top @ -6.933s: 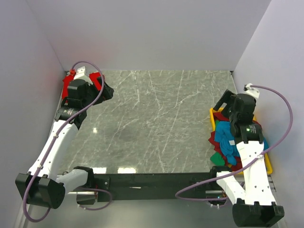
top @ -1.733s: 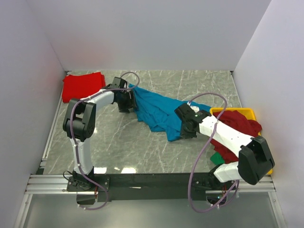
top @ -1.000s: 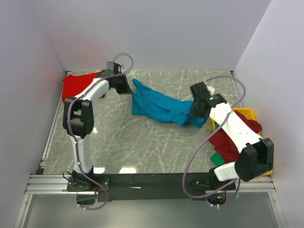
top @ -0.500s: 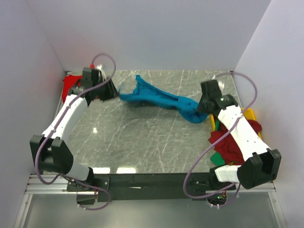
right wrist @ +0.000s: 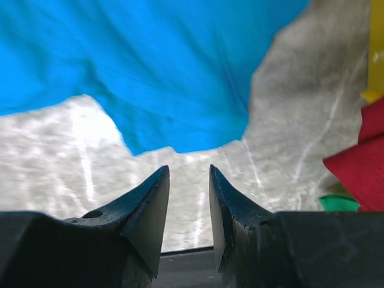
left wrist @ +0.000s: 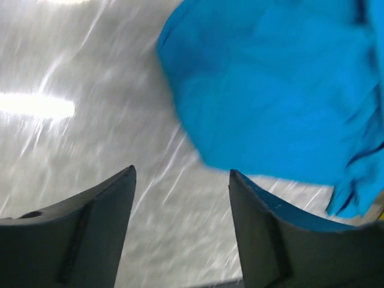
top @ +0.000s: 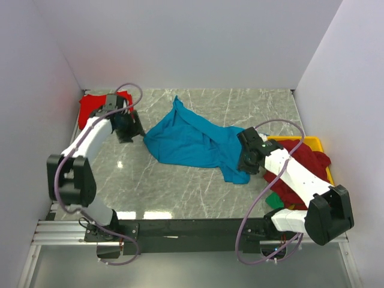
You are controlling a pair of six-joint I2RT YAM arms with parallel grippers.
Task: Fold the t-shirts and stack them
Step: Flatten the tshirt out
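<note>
A teal-blue t-shirt (top: 192, 143) lies crumpled across the middle of the marble table; it also fills the upper part of the left wrist view (left wrist: 276, 90) and the right wrist view (right wrist: 162, 66). My left gripper (top: 133, 133) stands open just left of the shirt's edge, nothing between its fingers (left wrist: 182, 174). My right gripper (top: 246, 162) is open at the shirt's right lower corner, apart from the cloth (right wrist: 189, 171). A bright red t-shirt (top: 96, 105) lies folded at the back left corner. Dark red t-shirts (top: 306, 157) and a green one (top: 274, 199) are heaped in the tray.
A yellow tray (top: 300, 141) stands at the right edge of the table, behind my right arm. White walls close in the table on the left, back and right. A black rail (top: 192, 228) runs along the near edge.
Both grippers carried the teal shirt stretched between them, then let go. The shirt has dropped onto the table. The left gripper moved down, the right gripper left and down.
</note>
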